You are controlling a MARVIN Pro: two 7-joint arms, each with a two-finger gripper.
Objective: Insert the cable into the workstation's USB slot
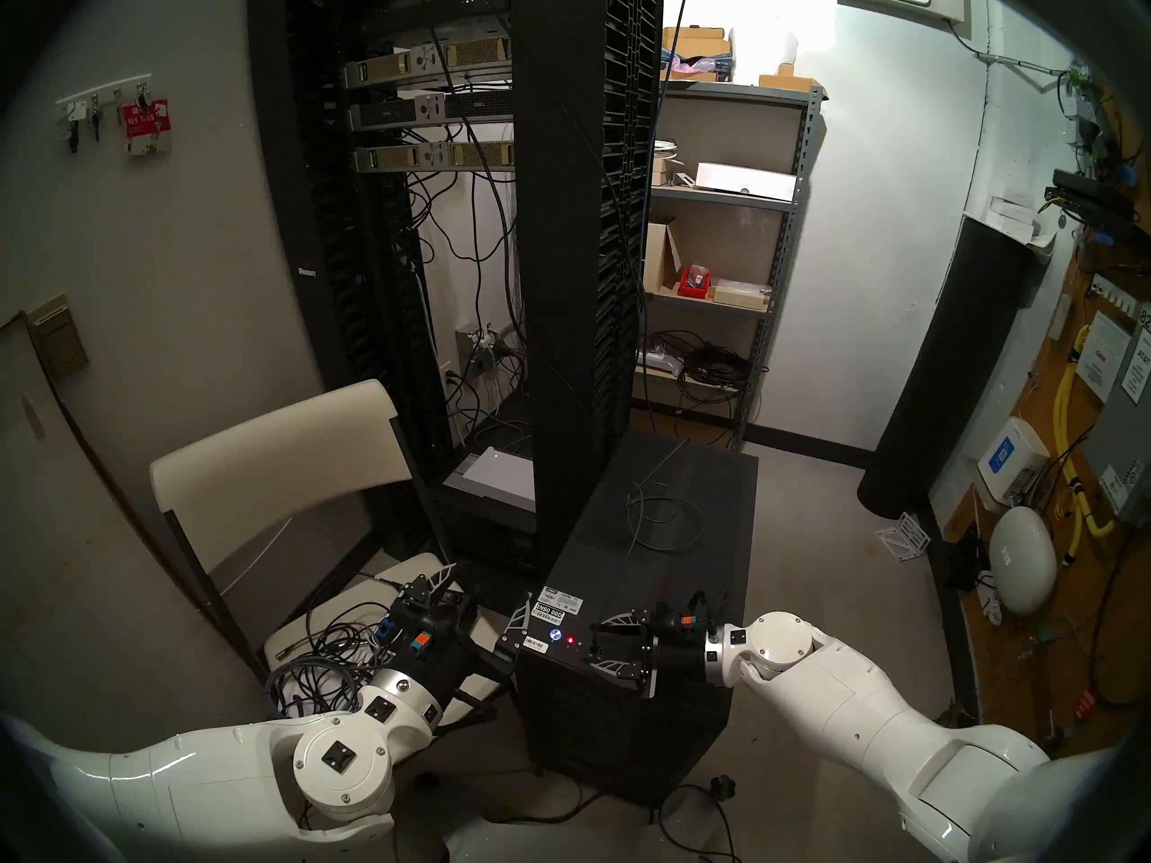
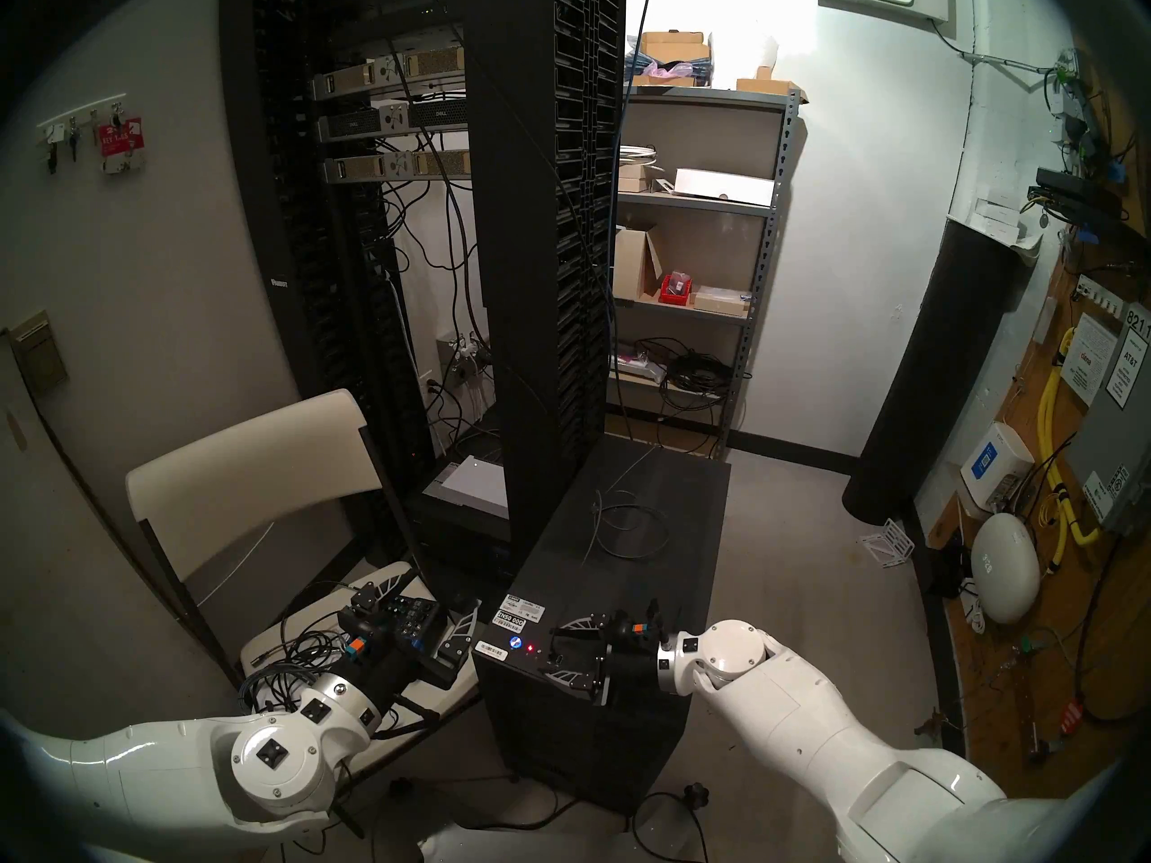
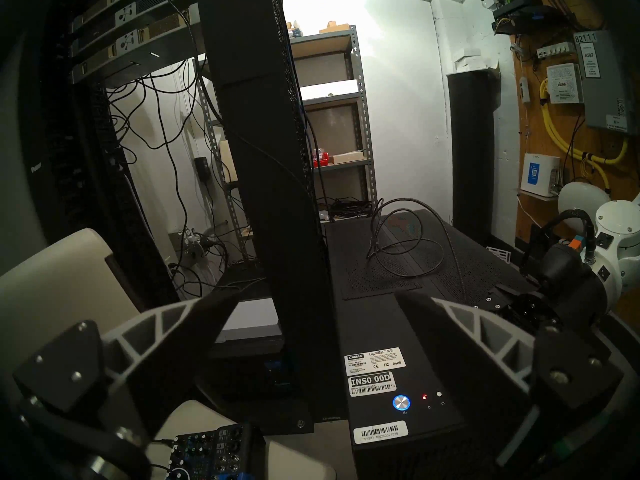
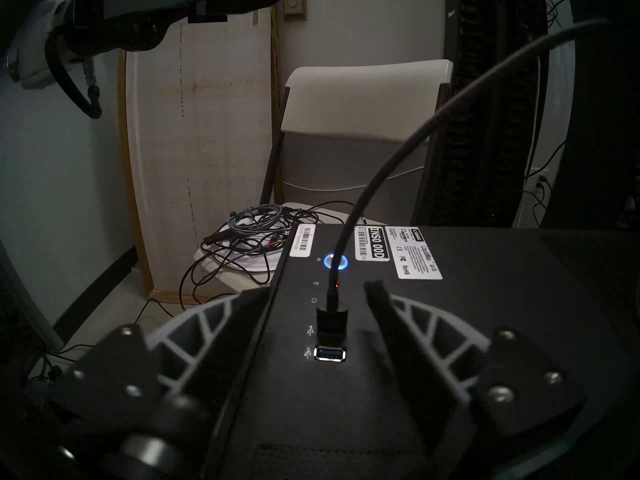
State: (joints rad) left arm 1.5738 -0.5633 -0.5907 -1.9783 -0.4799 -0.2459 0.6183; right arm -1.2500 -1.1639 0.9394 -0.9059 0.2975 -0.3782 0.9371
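The black tower workstation [image 1: 672, 569] stands on the floor in front of me, with a blue-lit button [image 4: 336, 262] and white stickers on its top. The thin grey cable [image 1: 661, 512] lies looped on that top. Its black USB plug [image 4: 332, 321] stands upright in one slot, just above a second USB slot [image 4: 329, 354]. My right gripper [image 4: 315, 292] is open, with a finger on each side of the plug and touching neither side. My left gripper [image 1: 476, 597] hangs open over the chair seat, left of the workstation, holding nothing.
A tall black server rack [image 1: 579, 251] rises right behind the workstation. A white folding chair [image 1: 280, 463] on the left carries a heap of cords [image 1: 324, 656] and a small mixer [image 3: 214, 451]. A metal shelf [image 1: 722, 251] and a black cylinder [image 1: 947, 370] stand behind.
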